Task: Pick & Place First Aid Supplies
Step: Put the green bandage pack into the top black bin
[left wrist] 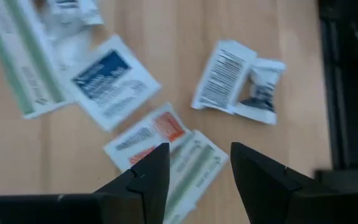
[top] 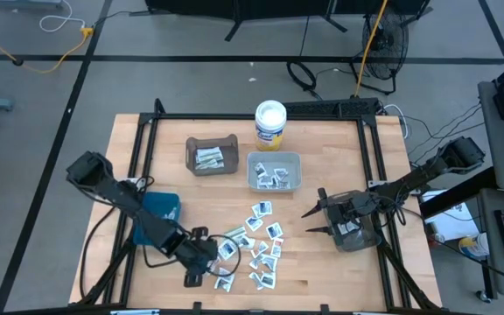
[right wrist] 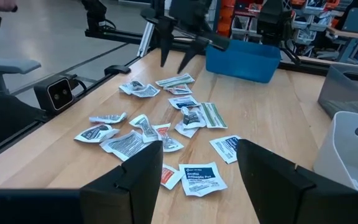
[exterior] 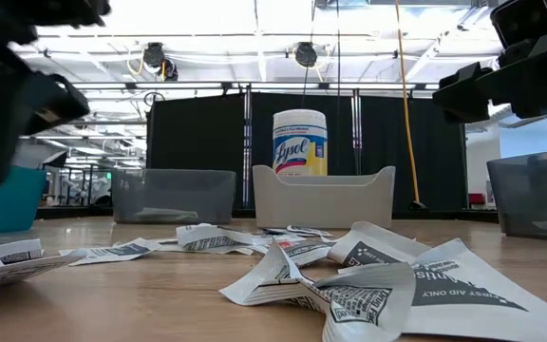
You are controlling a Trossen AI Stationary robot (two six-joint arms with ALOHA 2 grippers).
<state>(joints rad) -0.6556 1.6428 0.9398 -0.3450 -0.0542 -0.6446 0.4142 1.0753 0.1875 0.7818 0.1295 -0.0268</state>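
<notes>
First aid packets (top: 258, 243) lay scattered at lower centre of the wooden surface (top: 339, 276). The left gripper (top: 206, 265) hovered over their lower-left edge, fingers (left wrist: 151, 177) parted and empty. The right gripper (top: 313, 219), centre-right, stood released, grasping nothing.

The table (top: 339, 271) is pale wood, smooth with a soft sheen, framed in matt black metal. The first aid supplies (top: 261, 249) at its six o'clock edge are crinkled paper and foil packets, some faintly glossy. Toward twelve o'clock, the white tub (top: 270, 123) looks like shiny plastic, as does the translucent grey bin (top: 274, 172). The grippers' fingers (left wrist: 148, 180) are matt black.
</notes>
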